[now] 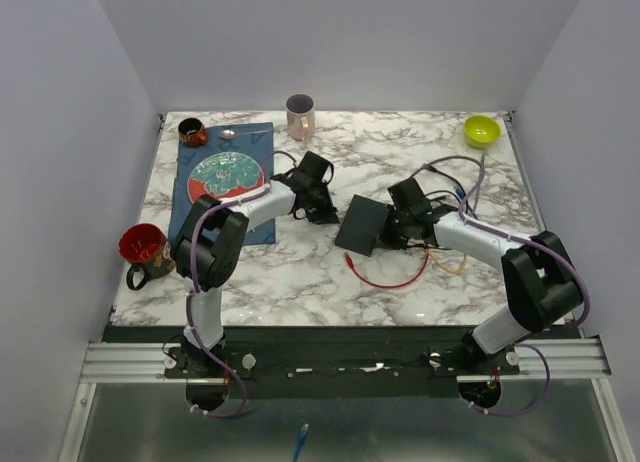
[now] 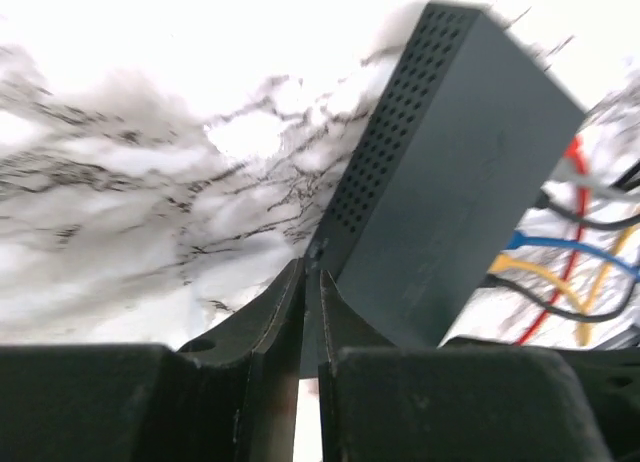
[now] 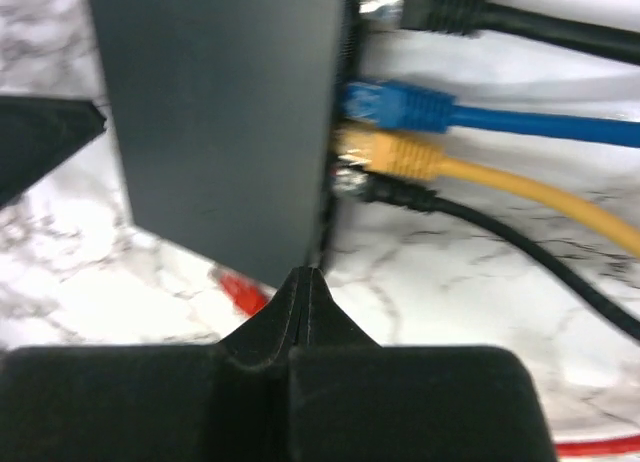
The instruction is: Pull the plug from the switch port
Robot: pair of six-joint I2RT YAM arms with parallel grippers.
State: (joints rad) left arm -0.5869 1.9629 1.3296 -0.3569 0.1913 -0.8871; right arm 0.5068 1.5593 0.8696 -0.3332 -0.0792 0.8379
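The matte-black switch [image 1: 362, 225] is in the middle of the table, lying flat. My left gripper [image 1: 333, 218] is shut on nothing, just left of the switch; in the left wrist view the switch [image 2: 450, 182] lies beyond the fingertips [image 2: 311, 272]. My right gripper [image 3: 305, 274] is shut on nothing, with its tip just off the near corner of the switch [image 3: 230, 112] on the socket side. A blue plug [image 3: 395, 104], a yellow plug [image 3: 395, 154] and two black plugs [image 3: 400, 192] sit in the sockets. A red cable [image 1: 385, 277] lies loose in front of the switch.
Cables [image 1: 455, 197] trail right of the switch around my right arm. A plate [image 1: 225, 174] on a blue cloth [image 1: 200, 207] lies at the left. A red mug [image 1: 143, 247], a dark cup [image 1: 192, 132], a pink mug [image 1: 300, 115] and a green bowl [image 1: 481, 130] line the edges.
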